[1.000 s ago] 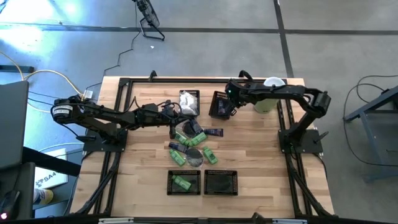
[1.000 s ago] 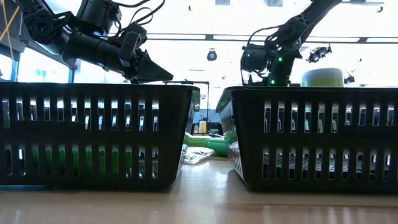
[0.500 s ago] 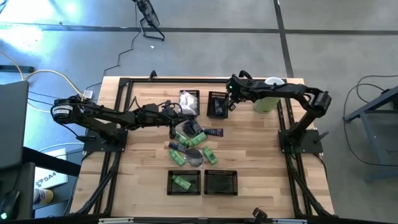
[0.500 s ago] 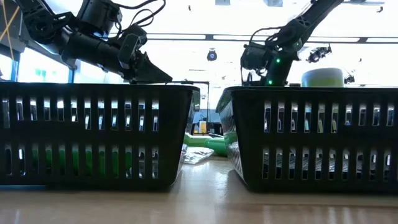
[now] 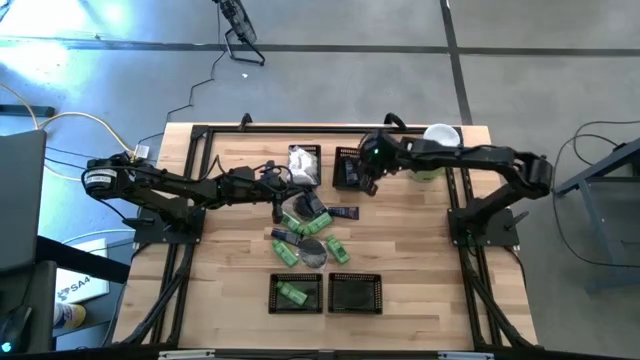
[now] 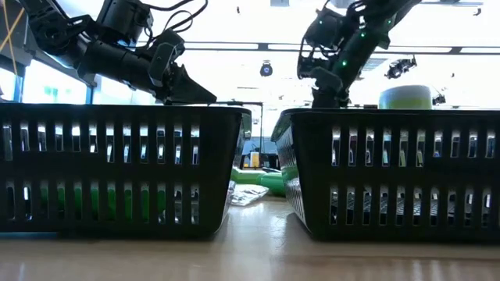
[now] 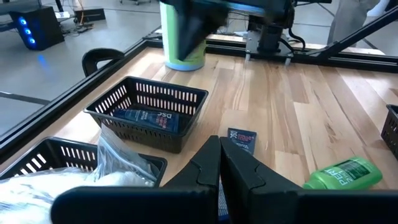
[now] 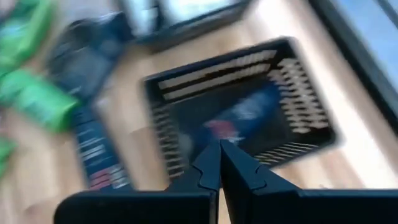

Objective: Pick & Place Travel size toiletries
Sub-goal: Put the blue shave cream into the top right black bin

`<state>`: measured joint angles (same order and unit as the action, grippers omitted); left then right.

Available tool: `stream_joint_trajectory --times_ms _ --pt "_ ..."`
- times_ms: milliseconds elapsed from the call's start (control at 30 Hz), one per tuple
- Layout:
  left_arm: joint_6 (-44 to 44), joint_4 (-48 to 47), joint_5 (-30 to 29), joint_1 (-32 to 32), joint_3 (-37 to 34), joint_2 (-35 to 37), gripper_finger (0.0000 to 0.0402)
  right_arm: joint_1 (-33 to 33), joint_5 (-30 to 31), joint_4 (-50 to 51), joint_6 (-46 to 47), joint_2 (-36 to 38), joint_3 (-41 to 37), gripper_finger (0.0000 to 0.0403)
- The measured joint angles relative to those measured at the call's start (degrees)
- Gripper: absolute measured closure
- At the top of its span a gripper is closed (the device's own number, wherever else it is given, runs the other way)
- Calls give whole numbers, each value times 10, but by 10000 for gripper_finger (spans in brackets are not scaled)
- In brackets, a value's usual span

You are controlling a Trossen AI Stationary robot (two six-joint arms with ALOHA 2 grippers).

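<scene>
From above, 4 black mesh baskets stand on the table: 2 at the far side, 2 at the near edge, and the loose toiletries (image 5: 308, 232) lie heaped between them, probably so either arm can reach the pile and carry pieces outward. The left gripper (image 5: 277, 203) hangs at the pile's far-left edge with its fingers together and nothing between them. The right gripper (image 5: 366, 172) sits over the far right basket (image 5: 349, 168), also pinched together and empty. 1 green bottle (image 5: 292, 293) already lies in the near left basket (image 5: 296, 293). At table height, the 2 near baskets fill the foreground, and a green tube (image 6: 262, 181) shows through the gap between them; both arms ride well above the rims. The left wrist camera shows its closed fingers (image 7: 245, 180) aimed at a dark blue packet (image 7: 241, 140) just beyond the tips, a green bottle off to the right, with a blue piece lying in the basket (image 7: 147, 112) further off. The right wrist view, blurred, looks straight down into its basket (image 8: 239, 118), where a blue piece (image 8: 245, 115) rests beyond the shut tips.
</scene>
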<state>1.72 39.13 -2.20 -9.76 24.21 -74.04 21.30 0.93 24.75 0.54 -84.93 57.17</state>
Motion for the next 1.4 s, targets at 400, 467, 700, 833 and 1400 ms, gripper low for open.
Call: stream_joint_trajectory --times_ms 400,467,700,833,1400 --pt "0 2 0 0 0 0 396 -131 4 -54 -20 -1 0 400" --pt "0 2 0 0 0 0 396 -144 3 -83 -19 -7 0 400" --pt "0 2 0 0 0 0 396 -169 -22 -119 -5 -34 0 400" --pt "0 3 0 0 0 0 396 -177 -28 -133 -3 -58 0 400" --pt "0 2 0 0 1 0 396 -183 8 -194 -37 -128 0 244"
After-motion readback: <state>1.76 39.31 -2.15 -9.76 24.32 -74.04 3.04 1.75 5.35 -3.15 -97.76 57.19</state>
